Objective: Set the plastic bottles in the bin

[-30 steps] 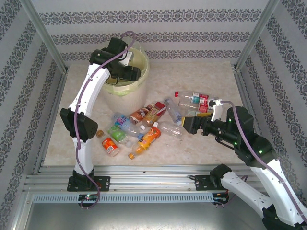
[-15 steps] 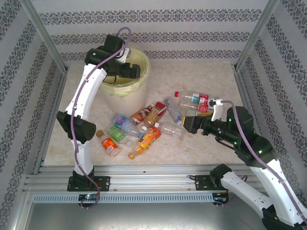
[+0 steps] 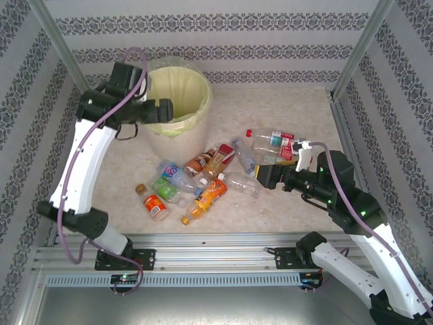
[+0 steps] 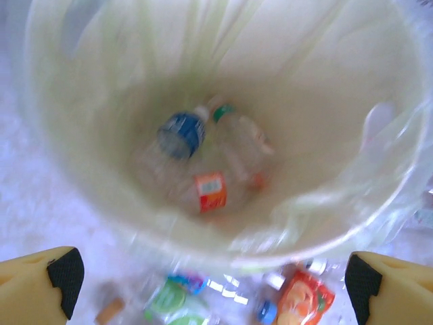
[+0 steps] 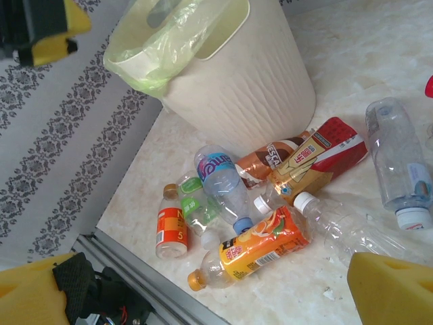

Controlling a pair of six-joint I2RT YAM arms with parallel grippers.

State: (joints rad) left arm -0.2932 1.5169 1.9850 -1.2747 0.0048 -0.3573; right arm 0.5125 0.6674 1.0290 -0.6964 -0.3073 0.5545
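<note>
The bin (image 3: 181,141) stands at the back left, lined with a pale yellow bag. My left gripper (image 3: 162,108) hovers open at its left rim, nothing between the fingers (image 4: 42,286). In the left wrist view, up to three plastic bottles lie blurred at the bin's bottom: one blue-labelled (image 4: 181,133), one orange-labelled (image 4: 211,191). More plastic bottles lie loose on the table, among them an orange juice bottle (image 3: 212,193) and a small orange-labelled one (image 3: 155,206). My right gripper (image 3: 265,177) stands open and empty just right of the pile, above the table (image 5: 210,298).
A red-capped clear bottle (image 3: 272,140) lies behind my right gripper. Patterned walls and metal posts enclose the table. An aluminium rail (image 3: 216,254) runs along the near edge. Bare tabletop (image 3: 284,101) lies right of the bin.
My left arm has swung left and up from over the bin's middle to its left rim, its jaws widening. The right arm and the bottles on the table have not moved.
</note>
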